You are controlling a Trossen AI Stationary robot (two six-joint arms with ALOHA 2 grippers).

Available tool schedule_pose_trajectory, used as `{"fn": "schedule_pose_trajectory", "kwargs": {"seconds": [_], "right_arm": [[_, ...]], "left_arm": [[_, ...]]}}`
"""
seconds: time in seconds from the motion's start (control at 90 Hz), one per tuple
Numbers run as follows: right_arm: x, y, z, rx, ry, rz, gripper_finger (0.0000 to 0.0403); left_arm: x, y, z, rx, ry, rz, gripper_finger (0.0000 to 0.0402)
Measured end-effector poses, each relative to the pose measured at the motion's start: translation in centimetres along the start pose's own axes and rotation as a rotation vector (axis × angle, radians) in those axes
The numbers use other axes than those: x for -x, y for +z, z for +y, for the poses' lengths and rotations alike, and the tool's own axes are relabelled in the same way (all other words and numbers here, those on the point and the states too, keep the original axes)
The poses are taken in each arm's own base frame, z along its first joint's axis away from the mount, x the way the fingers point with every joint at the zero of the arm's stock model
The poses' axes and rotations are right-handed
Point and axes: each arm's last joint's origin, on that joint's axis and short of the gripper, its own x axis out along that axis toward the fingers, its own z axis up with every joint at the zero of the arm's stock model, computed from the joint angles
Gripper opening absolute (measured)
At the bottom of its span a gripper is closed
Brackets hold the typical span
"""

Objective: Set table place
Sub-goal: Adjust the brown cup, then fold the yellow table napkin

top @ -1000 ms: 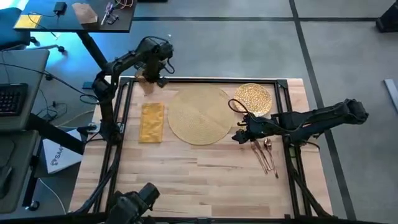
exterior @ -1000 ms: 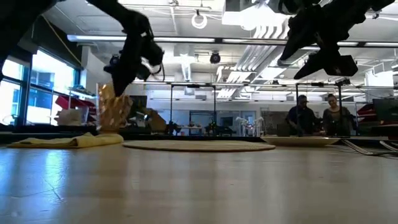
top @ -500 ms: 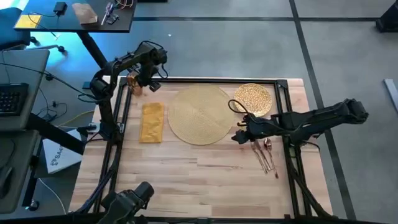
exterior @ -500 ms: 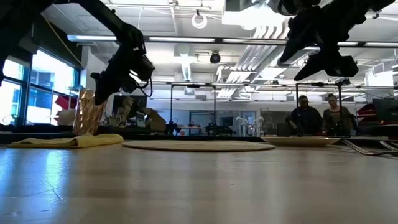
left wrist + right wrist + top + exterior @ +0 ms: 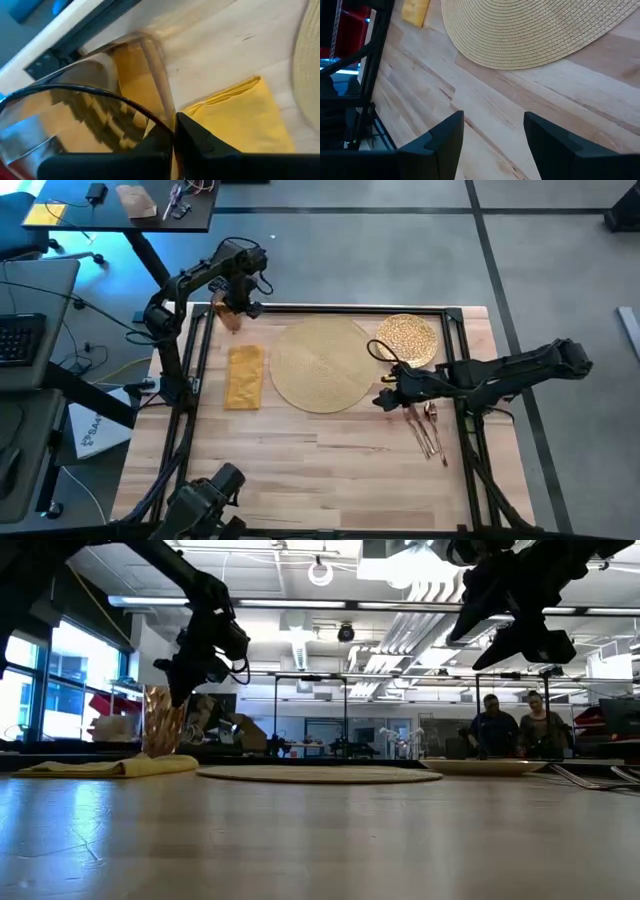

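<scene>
i'm holding the amber cup (image 5: 226,313) by its rim, left gripper (image 5: 172,142) fingers clamped on the glass wall, at the table (image 5: 300,470)'s far left corner beyond the napkin (image 5: 245,375). a thin-rim pinch could slip and tip it. right gripper (image 5: 492,132) is hovering, fingers apart, near the placemat (image 5: 322,364).

Amber cup (image 5: 226,312) upright at table (image 5: 300,460) corner; placemat (image 5: 322,363) bare; plate (image 5: 407,337) beside.

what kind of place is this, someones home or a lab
Most likely a robotics lab or workshop, not a home: exposed ceiling ducts, a black rail frame around the table, and a dark desk with cables beside it.
</scene>
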Motion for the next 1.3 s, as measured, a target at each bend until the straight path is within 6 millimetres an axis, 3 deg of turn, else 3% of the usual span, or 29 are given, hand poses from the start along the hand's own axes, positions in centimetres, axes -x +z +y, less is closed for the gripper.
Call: {"fn": "schedule_pose_trajectory", "kwargs": {"seconds": [0.189, 0.533, 0.756, 0.911, 1.044, 1.167, 1.3], "right_arm": [[0.0, 0.0, 0.0, 0.000, 0.000, 0.001, 0.0193], [0.0, 0.0, 0.0, 0.005, -0.001, 0.002, 0.0193], [0.0, 0.0, 0.0, 0.016, -0.001, 0.002, 0.0193], [0.0, 0.0, -0.1, 0.029, -0.006, 0.004, 0.0193], [0.0, 0.0, -0.1, 0.047, -0.006, 0.004, 0.0193], [0.0, 0.0, -0.1, 0.069, -0.006, 0.004, 0.0193], [0.0, 0.0, -0.1, 0.094, -0.005, 0.004, 0.0193]], "left_arm": [[-0.2, 0.2, 0.5, 0.024, -0.032, -0.009, 0.0019], [0.3, 0.0, 0.7, 0.024, -0.008, 0.006, 0.0120], [3.9, -0.2, 1.3, 0.027, 0.011, -0.052, 0.0137], [8.3, -1.5, 0.8, 0.061, -0.052, -0.218, 0.0138], [11.8, -4.4, -1.4, 0.044, -0.116, -0.344, 0.0138], [14.2, -7.9, -5.5, -0.015, -0.196, -0.410, 0.0138], [13.6, -11.9, -11.2, -0.079, -0.240, -0.357, 0.0138]]}}
